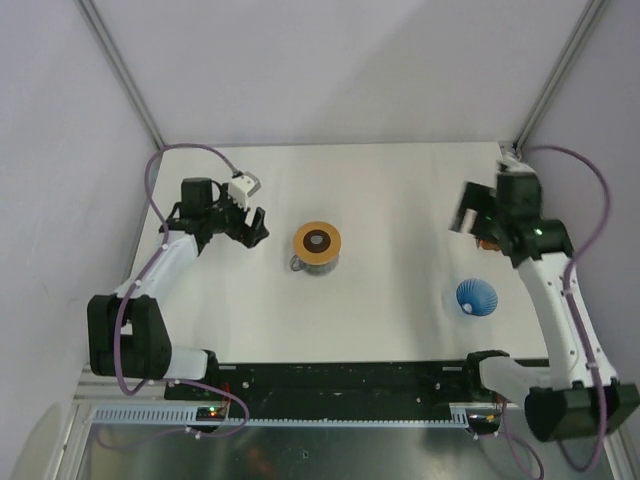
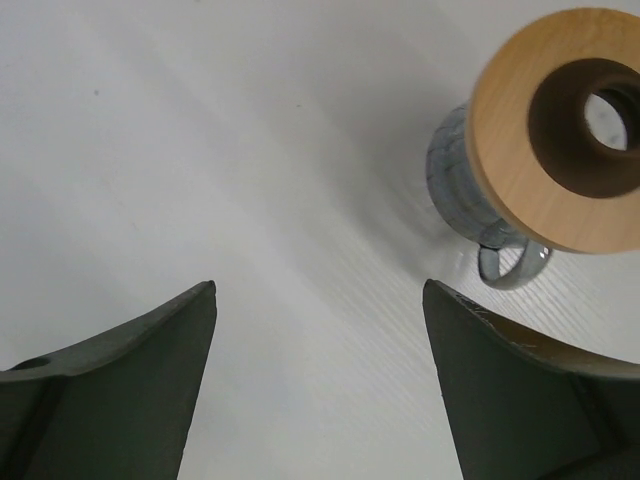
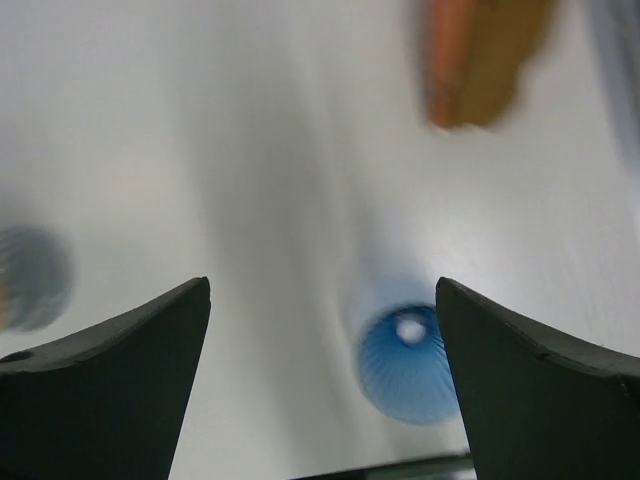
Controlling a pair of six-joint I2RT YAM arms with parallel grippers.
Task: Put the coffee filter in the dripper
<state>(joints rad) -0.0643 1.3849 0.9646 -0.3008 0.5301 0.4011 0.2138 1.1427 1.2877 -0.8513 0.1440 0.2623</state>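
Blue ribbed dripper [image 1: 476, 297] sits apart from tan filter [image 3: 478, 60].

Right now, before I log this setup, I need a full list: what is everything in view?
coffee filter: one, tan-orange, blurred, far right by the right arm
dripper: one, blue ribbed, table, near right
disc: one, amber with a dark hole, on the jug
glass jug: one, clear, table centre
table: one, white
left gripper: one, dark fingers, open, empty, left of the jug
right gripper: one, dark fingers, open, empty, over the right side
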